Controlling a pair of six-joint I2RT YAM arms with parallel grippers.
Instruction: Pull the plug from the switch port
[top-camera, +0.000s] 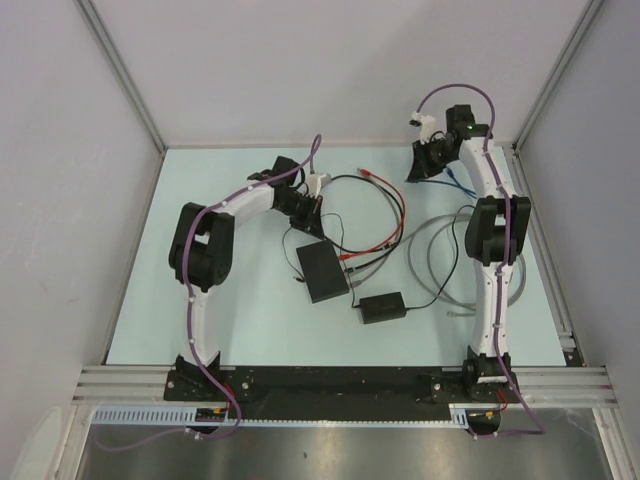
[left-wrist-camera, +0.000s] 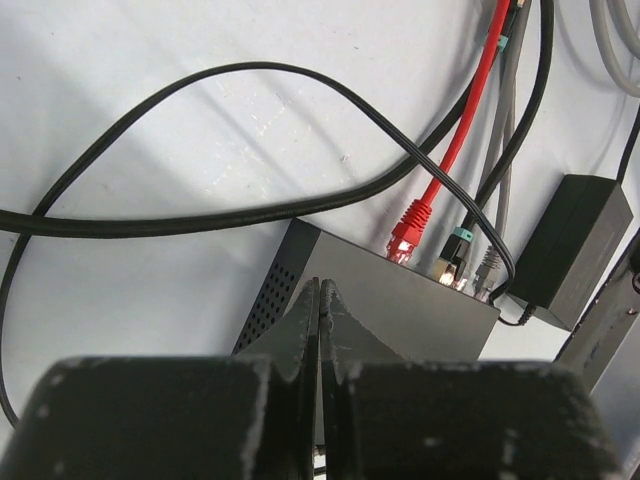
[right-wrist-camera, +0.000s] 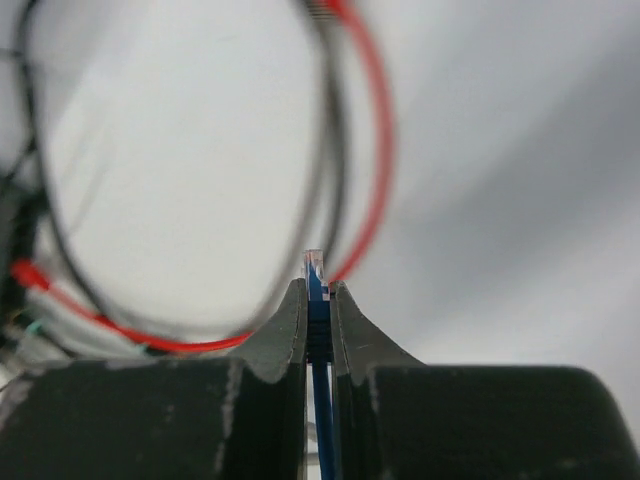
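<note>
The matte-black switch lies flat near the middle of the pale bench, its top face plain. The black power adapter sits just beside its near-right corner. In the left wrist view, the switch port edge is the far side of the box. Three plugs sit in it side by side: a red plug, a teal-booted plug and a grey plug.

The left arm rises from its base, folds at a bulky elbow over the left half of the bench, and reaches right towards the centre. The left tool has its fingers pressed together with nothing between them. Its tips point over the switch's top face, and whether they touch it cannot be told.

The right arm stretches almost straight along the right side of the bench to the far right corner, with its wrist turned leftward. The right tool is closed on the blue plug. The plug's clear tip pokes out just past the fingertips, and its blue cable trails down onto the bench. This plug is well apart from the switch.

A red cable, a black cable and a coiled grey cable loop across the bench between the arms.
</note>
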